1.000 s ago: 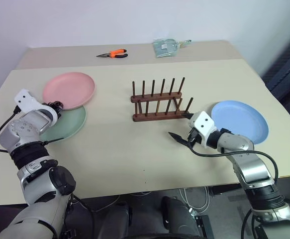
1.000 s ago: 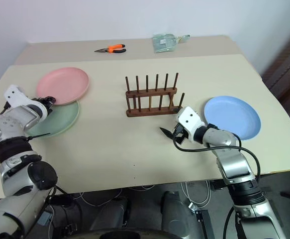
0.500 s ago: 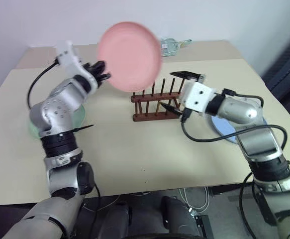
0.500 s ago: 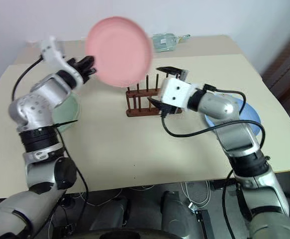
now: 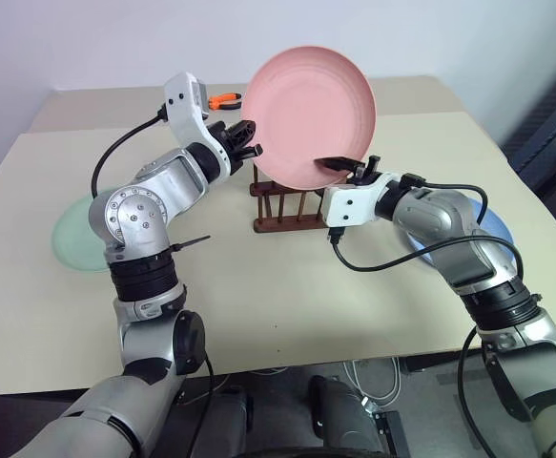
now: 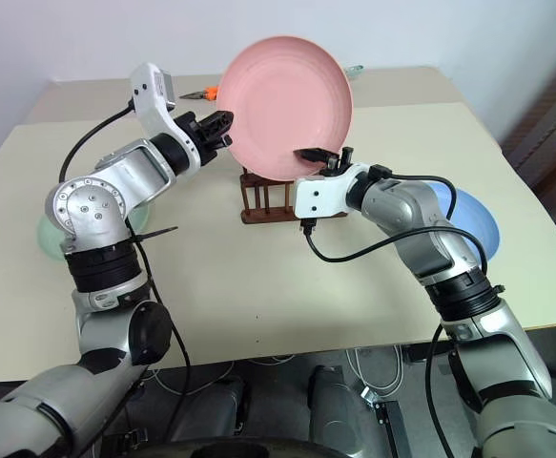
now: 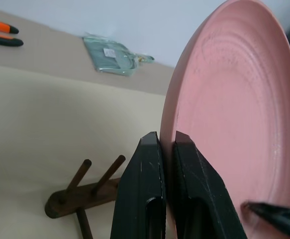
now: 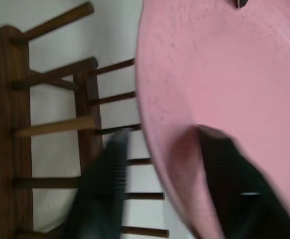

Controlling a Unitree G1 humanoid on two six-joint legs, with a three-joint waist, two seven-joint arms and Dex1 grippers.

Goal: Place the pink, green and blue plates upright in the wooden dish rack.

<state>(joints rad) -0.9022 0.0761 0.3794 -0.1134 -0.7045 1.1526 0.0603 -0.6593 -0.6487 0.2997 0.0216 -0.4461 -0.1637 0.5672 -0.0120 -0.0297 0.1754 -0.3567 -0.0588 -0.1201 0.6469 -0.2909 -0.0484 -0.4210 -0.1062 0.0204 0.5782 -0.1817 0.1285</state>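
The pink plate (image 5: 308, 110) hangs upright in the air just above the wooden dish rack (image 6: 266, 202). My left gripper (image 5: 247, 129) is shut on the plate's left rim, and the pinch shows close up in the left wrist view (image 7: 165, 142). My right gripper (image 5: 333, 168) is open, its jaws astride the plate's lower right rim; one finger (image 8: 229, 174) lies over the plate's face. The green plate (image 5: 75, 239) lies flat on the table at the left. The blue plate (image 6: 470, 218) lies flat at the right, partly hidden by my right arm.
Orange-handled pliers (image 7: 0, 32) and a clear plastic bag (image 7: 112, 55) lie at the far side of the beige table (image 5: 258, 305). The plate and my right gripper hide most of the rack's pegs.
My left gripper lifted the pink plate off the table and swung it right, over the rack. My right gripper rose, rolled and narrowed its jaws around the plate's lower rim.
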